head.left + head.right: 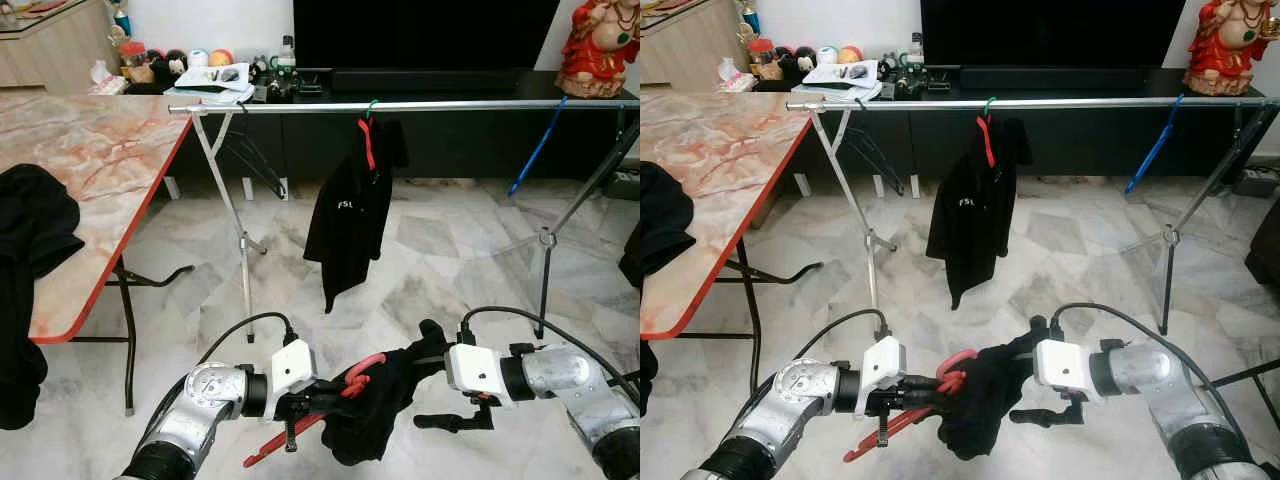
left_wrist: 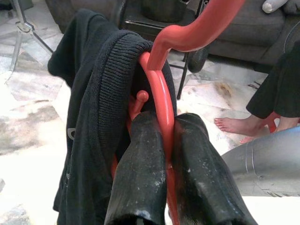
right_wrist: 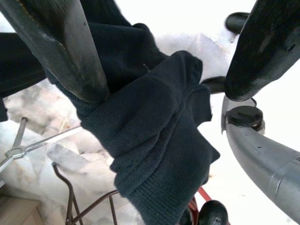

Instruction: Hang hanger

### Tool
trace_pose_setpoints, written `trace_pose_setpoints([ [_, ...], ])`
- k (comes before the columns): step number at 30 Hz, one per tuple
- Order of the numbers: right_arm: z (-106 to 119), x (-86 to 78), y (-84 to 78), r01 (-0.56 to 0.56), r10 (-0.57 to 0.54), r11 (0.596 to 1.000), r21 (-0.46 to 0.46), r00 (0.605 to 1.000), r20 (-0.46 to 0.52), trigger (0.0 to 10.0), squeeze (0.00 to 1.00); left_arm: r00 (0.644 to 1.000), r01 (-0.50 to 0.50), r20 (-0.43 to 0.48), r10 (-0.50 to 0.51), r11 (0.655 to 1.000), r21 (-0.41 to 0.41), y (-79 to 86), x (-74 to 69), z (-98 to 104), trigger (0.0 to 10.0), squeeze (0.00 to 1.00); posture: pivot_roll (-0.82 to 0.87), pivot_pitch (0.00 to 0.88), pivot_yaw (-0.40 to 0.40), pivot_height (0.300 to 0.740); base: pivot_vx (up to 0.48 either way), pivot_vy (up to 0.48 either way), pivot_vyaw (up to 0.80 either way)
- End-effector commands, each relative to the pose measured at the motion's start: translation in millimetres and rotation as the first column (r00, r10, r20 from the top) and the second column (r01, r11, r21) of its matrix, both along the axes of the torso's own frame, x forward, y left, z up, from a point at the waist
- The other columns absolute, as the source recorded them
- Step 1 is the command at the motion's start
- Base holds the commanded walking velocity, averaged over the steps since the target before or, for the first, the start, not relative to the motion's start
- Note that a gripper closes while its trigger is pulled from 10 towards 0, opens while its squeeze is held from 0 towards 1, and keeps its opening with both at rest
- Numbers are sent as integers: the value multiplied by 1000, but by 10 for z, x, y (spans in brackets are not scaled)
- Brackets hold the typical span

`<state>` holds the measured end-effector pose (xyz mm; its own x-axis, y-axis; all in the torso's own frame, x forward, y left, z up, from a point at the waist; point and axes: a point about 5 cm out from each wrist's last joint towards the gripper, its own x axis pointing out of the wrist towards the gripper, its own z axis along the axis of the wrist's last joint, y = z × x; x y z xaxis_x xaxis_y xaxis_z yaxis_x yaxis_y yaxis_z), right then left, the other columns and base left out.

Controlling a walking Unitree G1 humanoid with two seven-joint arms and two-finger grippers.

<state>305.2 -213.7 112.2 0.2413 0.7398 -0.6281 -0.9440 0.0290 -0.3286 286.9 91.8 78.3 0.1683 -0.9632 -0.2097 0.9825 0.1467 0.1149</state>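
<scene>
My left gripper [image 1: 318, 398] is shut on a red hanger [image 1: 362, 374], low in front of me; its two fingers [image 2: 140, 168] clamp the hanger's red bar [image 2: 161, 98]. A black garment [image 1: 385, 405] is draped over that hanger and bunched to the right. My right gripper [image 1: 432, 385] stands open, fingers [image 3: 56, 42] spread either side of a fold of the black garment [image 3: 154, 122]; one finger touches the cloth. The silver clothes rail [image 1: 430, 104] runs across the room ahead, well above both grippers.
On the rail hang a black shirt [image 1: 348, 215] on a red hanger, a blue hanger [image 1: 537, 148] and an empty black hanger [image 1: 250, 155]. A marble-topped table [image 1: 100, 150] with black clothes [image 1: 30, 225] stands left. Behind the rail is a dark TV cabinet [image 1: 450, 85]. A person's foot [image 2: 229, 125] rests nearby.
</scene>
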Motion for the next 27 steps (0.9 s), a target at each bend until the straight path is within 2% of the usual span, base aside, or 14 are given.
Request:
trace_pose_setpoints([
  [1,141,56,9,-14,13,1000,24,998,56,10000,0,999,49,17,-49,999,-6,-47,-11,47,10000,0,-53,95,37,740,0,0,0],
  [7,168,-58,-118,-64,65,997,-32,998,4,10000,0,999,48,13,-48,999,-5,-43,-20,34,10000,0,-61,88,35,740,0,0,0],
  [11,262,-77,-155,-71,71,997,-11,997,9,10000,0,999,52,9,-52,999,-2,-43,-22,28,10000,0,-61,88,35,740,0,0,0],
  [16,330,-114,-187,-89,89,996,7,995,-36,10000,0,998,57,5,-57,998,3,-45,-24,17,10000,0,-68,81,38,740,0,0,0],
  [24,116,-128,-71,-100,99,995,-11,992,-74,10000,0,998,69,9,-69,998,-3,-78,-16,42,10000,0,-54,89,33,740,0,0,0],
  [27,22,-86,-32,-88,86,993,-75,995,-41,10000,0,997,74,16,-74,997,3,-81,-20,47,10000,0,-46,91,30,740,0,0,0],
])
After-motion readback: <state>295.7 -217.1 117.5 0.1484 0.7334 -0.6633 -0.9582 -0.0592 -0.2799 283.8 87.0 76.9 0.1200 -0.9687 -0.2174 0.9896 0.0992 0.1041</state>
